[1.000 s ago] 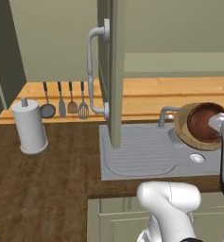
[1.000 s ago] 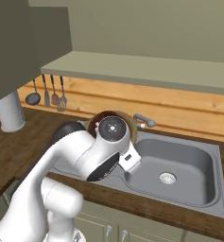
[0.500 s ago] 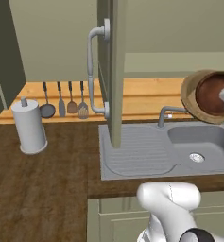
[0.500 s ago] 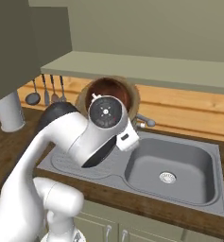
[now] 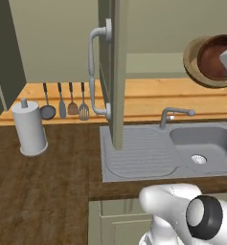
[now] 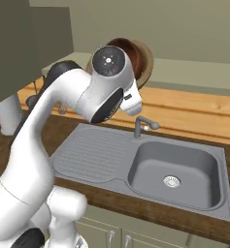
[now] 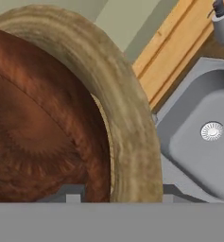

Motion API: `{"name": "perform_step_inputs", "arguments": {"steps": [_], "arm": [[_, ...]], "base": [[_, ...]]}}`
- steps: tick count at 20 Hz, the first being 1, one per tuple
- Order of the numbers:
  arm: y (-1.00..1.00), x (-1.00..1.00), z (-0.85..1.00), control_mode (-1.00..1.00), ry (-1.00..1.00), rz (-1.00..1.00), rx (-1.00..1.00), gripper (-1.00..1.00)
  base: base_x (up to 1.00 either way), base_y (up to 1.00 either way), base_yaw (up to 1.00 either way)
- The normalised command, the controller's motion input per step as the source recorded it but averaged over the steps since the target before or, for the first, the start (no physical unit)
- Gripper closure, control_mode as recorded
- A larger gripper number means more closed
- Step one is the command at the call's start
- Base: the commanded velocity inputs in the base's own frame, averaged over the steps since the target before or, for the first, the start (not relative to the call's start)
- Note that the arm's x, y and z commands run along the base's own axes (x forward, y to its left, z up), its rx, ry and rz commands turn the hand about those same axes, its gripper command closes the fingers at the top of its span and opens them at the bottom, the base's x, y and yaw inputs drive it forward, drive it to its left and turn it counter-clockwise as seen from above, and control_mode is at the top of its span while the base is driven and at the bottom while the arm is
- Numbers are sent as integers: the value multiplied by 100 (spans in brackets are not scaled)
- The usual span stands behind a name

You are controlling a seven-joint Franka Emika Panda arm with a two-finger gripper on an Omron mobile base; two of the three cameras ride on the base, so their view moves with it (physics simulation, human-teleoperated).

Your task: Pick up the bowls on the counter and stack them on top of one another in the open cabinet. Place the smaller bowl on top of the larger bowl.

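The wide tan wooden bowl [image 5: 195, 53] hangs tipped on its side high above the sink, and the small dark reddish-brown bowl [image 5: 219, 57] sits nested inside it. In the right base view the tan bowl [image 6: 146, 63] and dark bowl [image 6: 131, 47] peek out from behind my wrist. Up close, the dark bowl [image 7: 38, 132] lies within the tan bowl's thick rim [image 7: 130, 123]. My gripper [image 7: 120, 194] is shut across the rims of both bowls. The olive-green cabinet door [image 5: 116, 72] with its grey bar handle [image 5: 93, 72] stands open to the left of the bowls.
A grey steel sink [image 5: 196, 148] with a faucet [image 5: 175, 115] lies below the bowls, set in the dark wood counter [image 5: 38, 191]. A paper towel roll [image 5: 29, 127] and several hanging utensils [image 5: 64, 103] are at the left. The sink basin [image 6: 174, 169] is at the right.
My arm has lifted the nested bowls from just above the sink up to cabinet height. The bowls are still tipped so that their insides face the cameras.
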Motion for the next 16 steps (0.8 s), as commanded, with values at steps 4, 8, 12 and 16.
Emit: {"name": "perform_step_inputs", "arguments": {"steps": [4, 8, 12, 16], "arm": [[0, 99, 21, -100, -1, -11, 8, 100], [0, 100, 0, -100, 2, -2, 0, 100], [0, 100, 0, -100, 0, -3, 0, 100], [0, 100, 0, -100, 0, -5, 0, 100]], "base": [[0, 0, 0], [0, 0, 0], [0, 0, 0], [0, 0, 0]]}}
